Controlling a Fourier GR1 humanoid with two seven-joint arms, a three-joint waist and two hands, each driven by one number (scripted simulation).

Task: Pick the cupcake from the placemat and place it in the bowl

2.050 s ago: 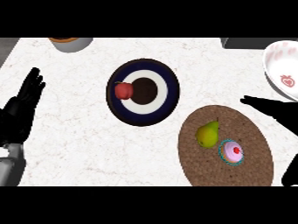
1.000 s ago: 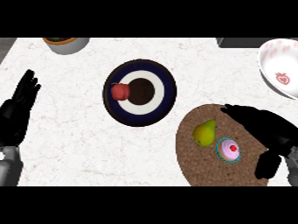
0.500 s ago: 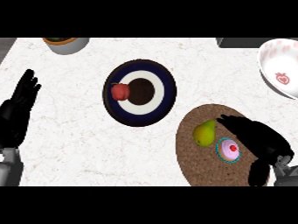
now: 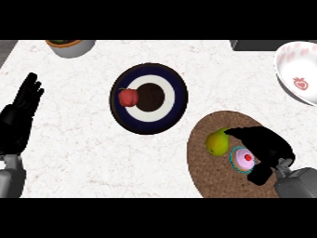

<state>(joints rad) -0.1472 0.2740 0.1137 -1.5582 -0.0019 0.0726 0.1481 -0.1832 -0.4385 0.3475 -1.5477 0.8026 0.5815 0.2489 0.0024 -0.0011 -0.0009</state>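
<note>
On the brown round placemat (image 4: 212,179), at about 4 o'clock in the head view: the cupcake (image 4: 244,159), pink frosting, red dot on top, teal wrapper. Right hand (image 4: 265,145) is over it from the 2 o'clock side, fingers curled down around its upper and right edges, thumb dropping past its lower right. Contact can't be confirmed; the cupcake sits on the mat, not lifted.

Just beside the cupcake at its 10 o'clock: a yellow-green pear (image 4: 218,141), also on the placemat, with the hand's fingertips reaching over its top right.

Bowl (image 4: 303,76) at 2 o'clock, white with pink hearts and a strawberry mark inside, partly cut by the right edge, well apart from the placemat.

Centre of the counter (image 4: 78,148): a dark blue plate (image 4: 176,97) with a white ring and dark middle, a red apple (image 4: 127,97) on its left part.

At 11 o'clock, a grey pot (image 4: 71,46) cut by the upper band.

Left hand (image 4: 16,123) at 9 o'clock, open, fingers straight and pointing up, resting near the left edge.
</note>
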